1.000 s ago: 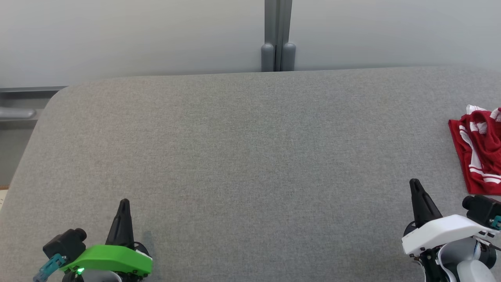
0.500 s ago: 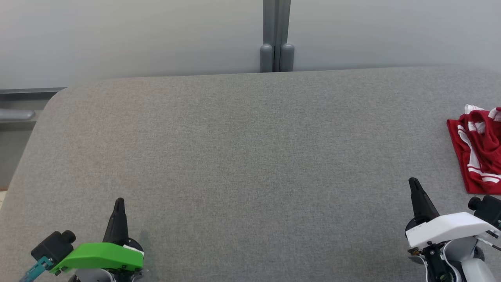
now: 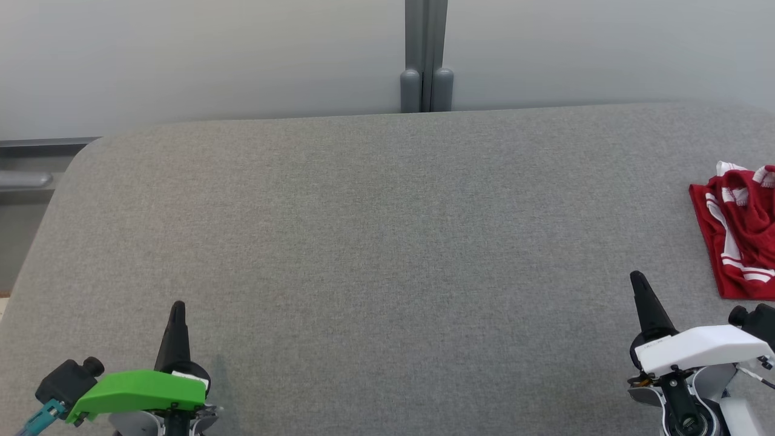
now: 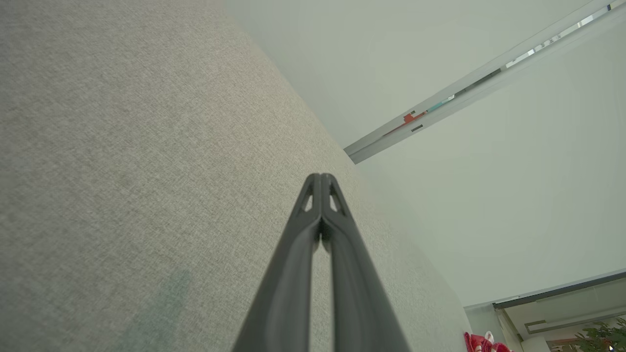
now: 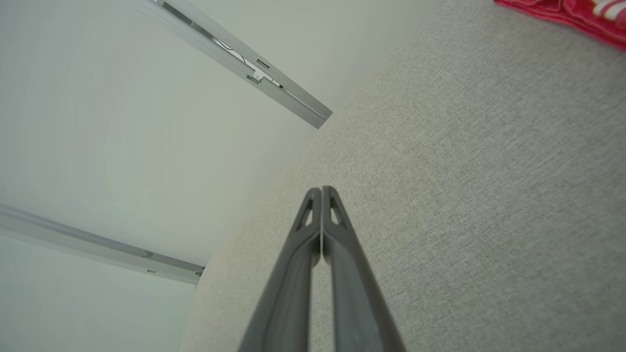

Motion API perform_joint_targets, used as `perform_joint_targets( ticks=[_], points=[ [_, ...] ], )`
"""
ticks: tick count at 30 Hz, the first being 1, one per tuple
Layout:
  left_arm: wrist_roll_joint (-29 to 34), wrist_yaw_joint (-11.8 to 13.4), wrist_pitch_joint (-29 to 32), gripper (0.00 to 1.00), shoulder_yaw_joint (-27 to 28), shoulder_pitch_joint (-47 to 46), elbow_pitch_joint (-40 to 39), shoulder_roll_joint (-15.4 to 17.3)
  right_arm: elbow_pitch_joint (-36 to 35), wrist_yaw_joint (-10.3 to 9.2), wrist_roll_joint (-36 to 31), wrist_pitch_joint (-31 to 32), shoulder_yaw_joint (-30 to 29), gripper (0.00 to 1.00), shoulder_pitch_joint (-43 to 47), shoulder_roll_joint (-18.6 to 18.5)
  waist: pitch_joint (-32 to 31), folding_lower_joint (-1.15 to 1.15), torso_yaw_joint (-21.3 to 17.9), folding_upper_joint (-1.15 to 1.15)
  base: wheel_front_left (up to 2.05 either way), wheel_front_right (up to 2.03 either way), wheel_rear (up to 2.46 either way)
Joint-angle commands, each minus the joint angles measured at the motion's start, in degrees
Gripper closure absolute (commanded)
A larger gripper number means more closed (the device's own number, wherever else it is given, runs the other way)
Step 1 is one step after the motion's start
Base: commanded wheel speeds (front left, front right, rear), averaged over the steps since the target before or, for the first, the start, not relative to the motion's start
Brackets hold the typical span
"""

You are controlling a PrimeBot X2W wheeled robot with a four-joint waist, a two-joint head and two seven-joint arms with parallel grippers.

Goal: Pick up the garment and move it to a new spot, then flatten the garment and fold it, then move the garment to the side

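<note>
Fingers of our left gripper [image 3: 177, 310]: we are seeing the two dark fingers [image 4: 288, 274] pressing flat against each other, tips meeting, closed on themselves. Our left gripper is sitting at the near left and pointing toward the far edge, over the grey cloth-covered table [image 3: 387, 242]. We cannot tell whether it is touching the cloth. One green cover [image 3: 142, 390] is capping its wrist.

Item, the table: a broad grey surface with a rounded far-left corner is running off the right edge of the head view.

Item, the wall [image 3: 181, 60]: pale, it is standing behind the table's far edge, and a grey upright post [image 3: 425, 54] is splitting it near the middle.

Item, our right gripper [image 3: 637, 280]: it is sitting at the near right and pointing far. Its fingers are likewise lying shut, tip to tip, as the right wrist view is showing us. One white cover [image 3: 699, 348] is capping its wrist.

Item, the garment [image 3: 742, 236]: red with white stripes, it is lying bunched on the table at the right, partly cut off by the edge of the head view. It is resting to the right of the right gripper and farther away, near it but apart from the fingers.
</note>
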Motion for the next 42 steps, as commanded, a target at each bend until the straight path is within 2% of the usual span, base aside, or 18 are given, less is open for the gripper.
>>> perform_joint_targets(
  ticks=[1, 42],
  points=[
    [-1.78, -0.14, 0.4, 1.0, 0.44, -1.5, -0.78, 0.23, -0.34, -0.04, 1.93, 0.29, -0.25, 1.0, -1.39, -0.03, -0.01, 0.0, -0.02, 0.0, 0.0, 0.0, 0.0],
    [-22.11, -0.25, 6.31, 1.0, 3.26, -2.08, -2.58, -0.14, 1.81, -0.05, 25.13, 2.84, -0.75, 1.0, -2.87, 0.65, -0.38, 0.0, -0.65, 0.0, 0.0, 0.0, 0.0]
  ],
)
